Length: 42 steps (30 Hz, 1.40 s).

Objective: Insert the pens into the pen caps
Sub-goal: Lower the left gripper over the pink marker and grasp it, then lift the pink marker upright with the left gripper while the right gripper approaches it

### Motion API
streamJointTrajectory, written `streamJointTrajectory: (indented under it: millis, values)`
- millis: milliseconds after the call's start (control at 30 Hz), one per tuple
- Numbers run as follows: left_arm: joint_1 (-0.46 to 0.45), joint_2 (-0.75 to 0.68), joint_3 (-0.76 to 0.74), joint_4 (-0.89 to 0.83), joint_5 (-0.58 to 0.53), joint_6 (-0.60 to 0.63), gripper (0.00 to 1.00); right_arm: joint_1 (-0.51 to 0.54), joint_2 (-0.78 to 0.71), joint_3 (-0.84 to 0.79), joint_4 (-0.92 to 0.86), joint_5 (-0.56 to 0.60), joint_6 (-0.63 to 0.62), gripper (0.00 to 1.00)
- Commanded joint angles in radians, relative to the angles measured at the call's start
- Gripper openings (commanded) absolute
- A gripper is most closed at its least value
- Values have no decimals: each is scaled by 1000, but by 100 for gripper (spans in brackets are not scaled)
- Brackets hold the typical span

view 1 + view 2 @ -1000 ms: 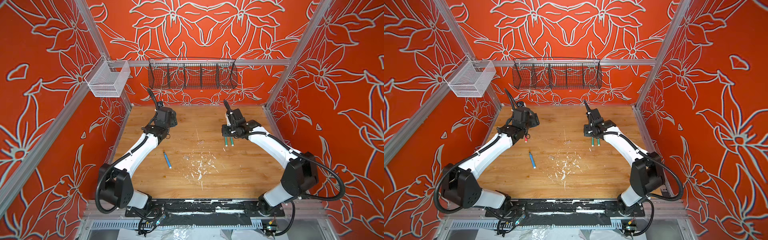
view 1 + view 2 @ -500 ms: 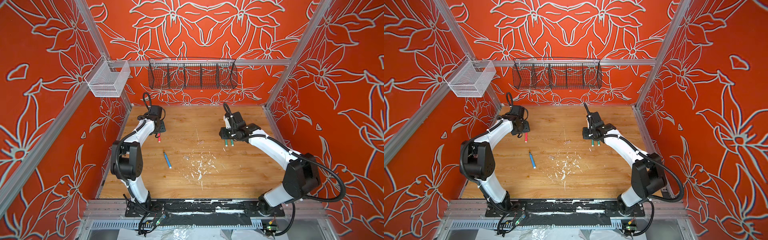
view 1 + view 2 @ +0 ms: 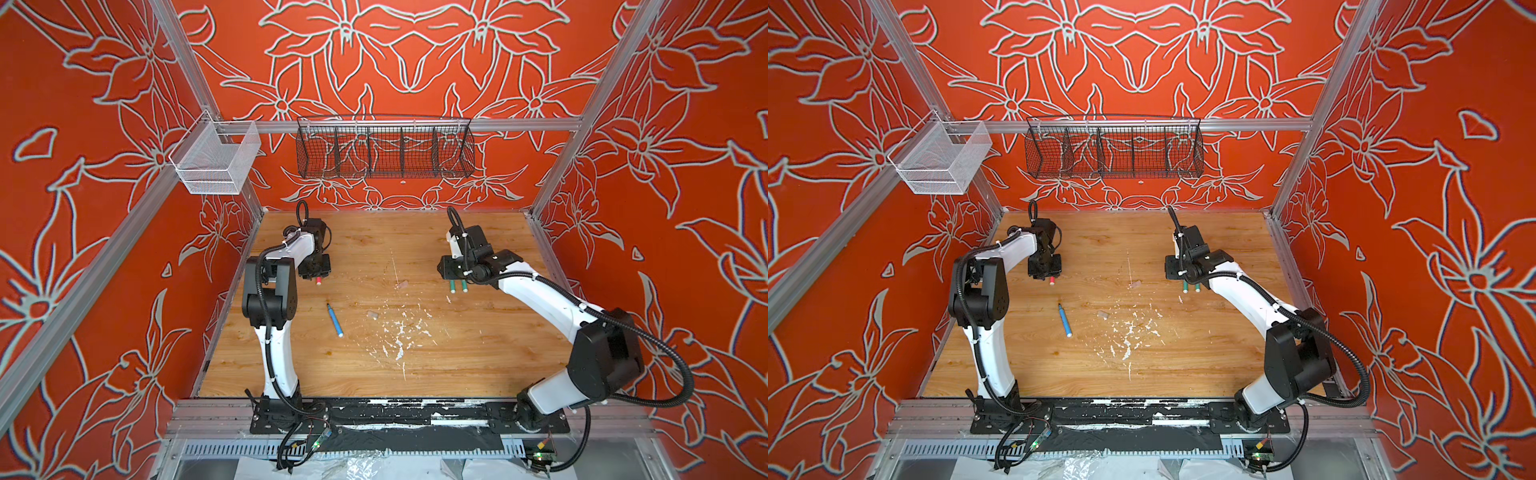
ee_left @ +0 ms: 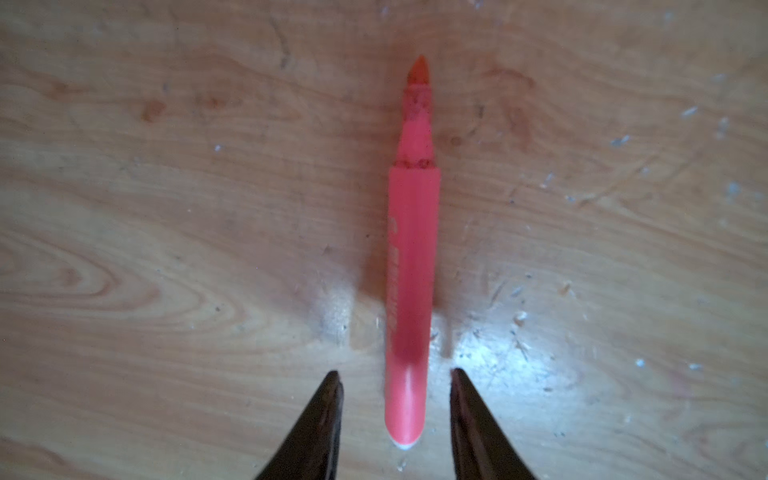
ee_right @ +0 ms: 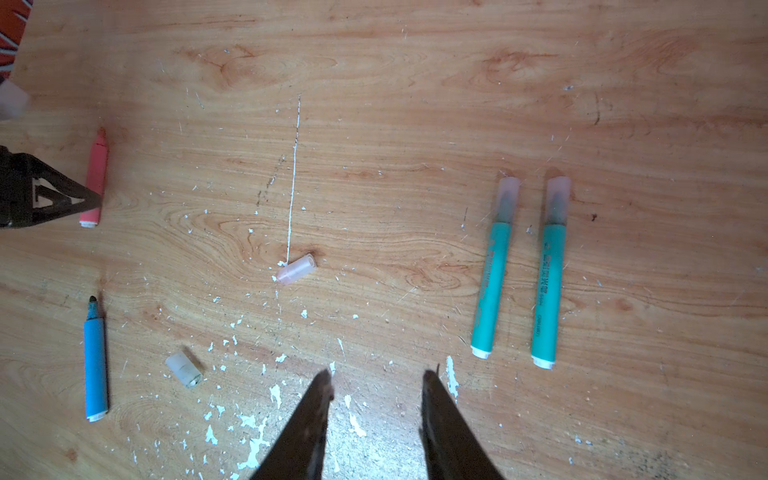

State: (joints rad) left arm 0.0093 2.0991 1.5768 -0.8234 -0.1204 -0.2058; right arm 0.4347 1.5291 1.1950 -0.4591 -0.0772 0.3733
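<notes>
Two left gripper jaws straddle red-pink pen, parted, not touching; right gripper gapes empty. Pen likely light, stiff, slick: pinch mid-barrel.

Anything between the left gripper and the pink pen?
Nothing visible. The left gripper straddles the pink pen near its white end, jaws apart, with only the wooden table showing in the gaps on both sides.
</notes>
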Motion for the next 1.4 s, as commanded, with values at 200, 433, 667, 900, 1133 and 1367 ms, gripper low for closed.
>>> streamJointTrajectory:
  millis: [200,433,667,900,1133,1367]
  values:
    - [6,62,26,-36,2,25,18,1,-33,-8,1,-24,-7,38]
    - [-4,32,26,-34,-3,20,6,1,-42,5,-11,-29,-5,39]
    - [-92,-114,-20,20,-18,29,3,1,-52,2,-6,-29,3,39]
    - [-233,-228,-79,101,43,50,3,-1,-56,-9,7,-25,38,39]
    - [-405,-373,-174,256,184,66,2,-7,-124,-58,68,-32,105,41]
    - [-535,-575,-381,537,357,86,3,-9,-208,-122,247,-211,192,48]
